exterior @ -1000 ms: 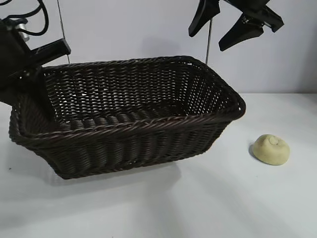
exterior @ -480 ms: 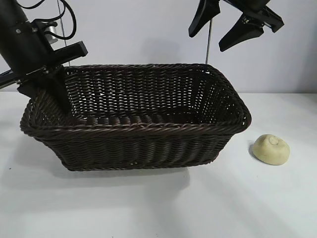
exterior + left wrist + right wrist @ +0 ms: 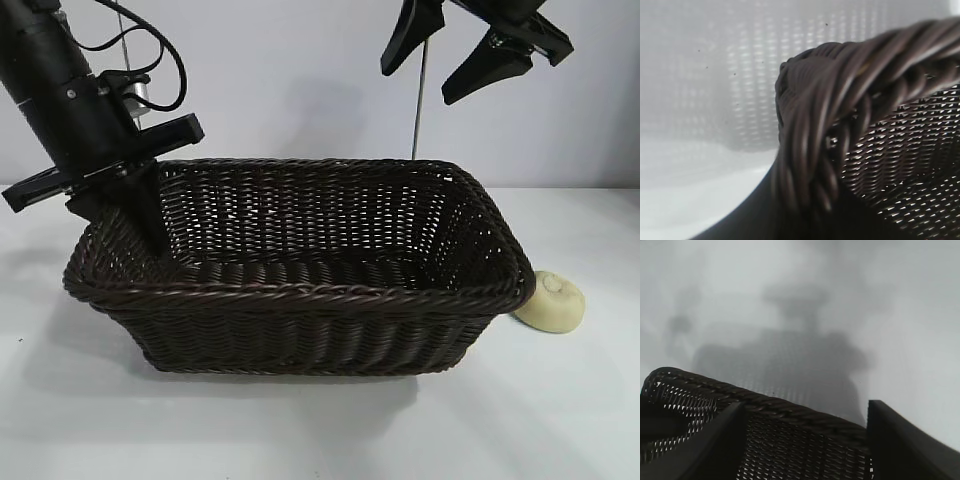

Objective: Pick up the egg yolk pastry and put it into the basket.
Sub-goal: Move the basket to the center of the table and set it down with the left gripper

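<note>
1. Now the left claw (image 3: pixel 150 225) is clamped on the braided rim at the left end of the basket (image 3: pixel 300 300), one black finger (image 3: pixel 148 215) reaching down inside the wall there.
2. Its wrist view is filled by that rim (image 3: pixel 820 125), blurred and very close, so which side of it the other finger sits on I cannot quite make out.
3. The basket is held up off the white bench (image 3: pixel 320 430), long side toward the outside camera, dark brown and near black, with nothing lying inside it.
4. The pastry (image 3: pixel 550 300) rests on the bench just beside the basket's right end, its nearer edge hidden behind the rim corner; whether the two touch cannot be told.
5. It is pale yellow-cream, domed, with a faint round mark on top.
6. The right claw (image 3: pixel 465 55) hangs high above the basket's right end, jaws spread wide and holding nothing.
7. From its own wrist view, the two dark fingers (image 3: pixel 710 445) frame the basket rim (image 3: pixel 790 412) below.
</note>
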